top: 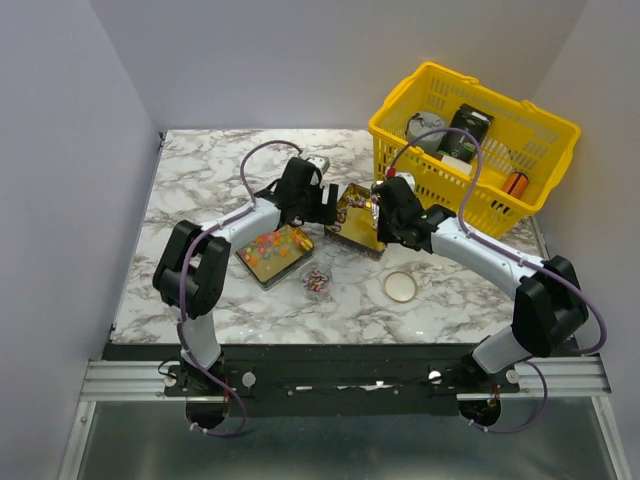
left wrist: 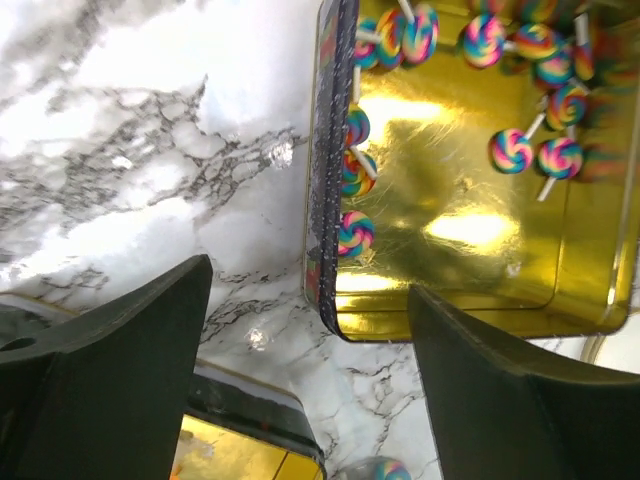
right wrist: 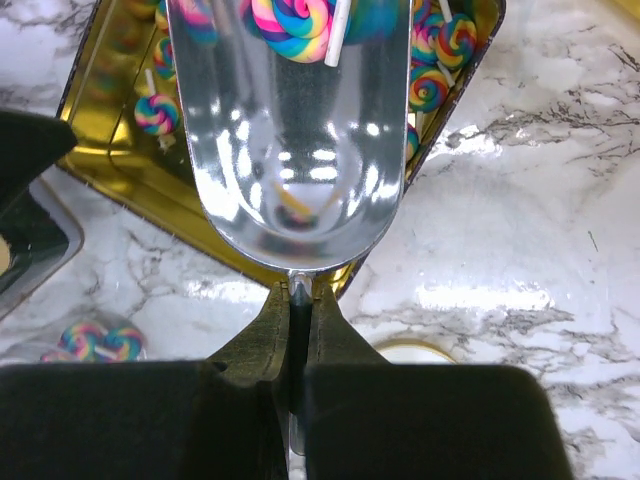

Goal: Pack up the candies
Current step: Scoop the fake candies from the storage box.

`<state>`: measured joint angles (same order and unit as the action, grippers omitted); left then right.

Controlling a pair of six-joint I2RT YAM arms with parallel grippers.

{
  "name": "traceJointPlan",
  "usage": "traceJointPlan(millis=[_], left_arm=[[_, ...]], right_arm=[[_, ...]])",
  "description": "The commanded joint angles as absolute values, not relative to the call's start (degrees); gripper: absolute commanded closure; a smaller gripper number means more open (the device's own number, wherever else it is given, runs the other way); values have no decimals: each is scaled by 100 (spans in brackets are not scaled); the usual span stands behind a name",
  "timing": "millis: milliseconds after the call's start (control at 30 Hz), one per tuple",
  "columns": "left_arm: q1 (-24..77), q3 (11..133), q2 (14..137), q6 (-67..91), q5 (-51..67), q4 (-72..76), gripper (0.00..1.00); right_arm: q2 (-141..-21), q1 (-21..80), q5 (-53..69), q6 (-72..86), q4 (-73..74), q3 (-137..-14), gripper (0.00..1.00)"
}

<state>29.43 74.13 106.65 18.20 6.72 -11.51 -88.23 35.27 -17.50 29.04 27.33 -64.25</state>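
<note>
An open gold tin (left wrist: 450, 200) (top: 357, 228) holds several rainbow swirl lollipop candies (left wrist: 512, 150). My left gripper (left wrist: 310, 285) (top: 322, 207) hangs open over the marble by that tin's corner, with nothing between its fingers. My right gripper (right wrist: 300, 290) (top: 382, 215) is shut on the thin handle of a shiny metal scoop (right wrist: 290, 150). The scoop hovers over the gold tin with one swirl candy (right wrist: 290, 20) at its far end. A second gold tin (top: 275, 253) holds round orange, red and yellow candies. A small clear cup (top: 318, 280) holds purple, pink and white ones.
A yellow basket (top: 440, 95) with a few items stands at the back right. A round white lid (top: 400, 287) lies on the marble, in front of the right gripper. White walls close in the table on the left, right and far sides.
</note>
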Motion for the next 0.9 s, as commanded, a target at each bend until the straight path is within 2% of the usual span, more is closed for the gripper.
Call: traceJointPlan(millis=[0, 300, 567, 700, 867], left_arm=[[2927, 7181, 9880, 1872, 492, -712, 1], [2865, 6821, 8948, 1767, -272, -993, 1], [2742, 6188, 8228, 1635, -940, -1432, 1], [2611, 5986, 8008, 1652, -967, -1503, 1], [2584, 5924, 7954, 1652, -975, -1486, 1]], right_arm=[[-8473, 3612, -1433, 2751, 3365, -6636, 99], [-7788, 3998, -924, 2303, 4218, -6627, 99], [-7445, 4763, -458, 2329, 5096, -6697, 99], [-7453, 5017, 628, 2644, 5614, -6863, 99], [-7541, 5238, 1317, 2900, 5862, -7136, 99]])
